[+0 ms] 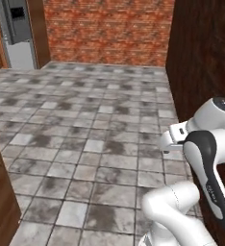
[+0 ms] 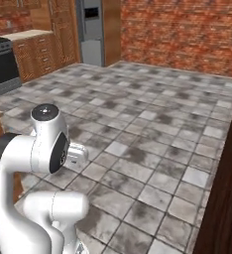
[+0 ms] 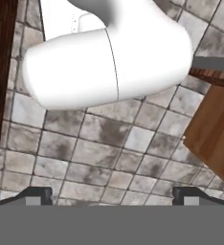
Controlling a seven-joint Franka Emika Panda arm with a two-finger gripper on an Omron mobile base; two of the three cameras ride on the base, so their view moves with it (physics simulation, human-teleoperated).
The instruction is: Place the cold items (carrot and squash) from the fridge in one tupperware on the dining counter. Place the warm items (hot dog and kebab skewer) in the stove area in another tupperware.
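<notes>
The robot stands out on the tiled floor [image 1: 85,144] with its arm folded and its hand [image 3: 112,194] released, fingers wide and holding nothing. None of the food or tubs can be seen from here. It looks to be travelling between stations; next it should drive toward the fridge [image 2: 92,32] or the stove [image 2: 0,62] at the far wall.

We face a grey stone-tiled floor [image 1: 85,125] running to a red brick wall [image 1: 107,29]. A steel fridge [image 2: 92,32] stands between wooden cabinets [image 2: 41,54], near a black stove [image 2: 1,67].
</notes>
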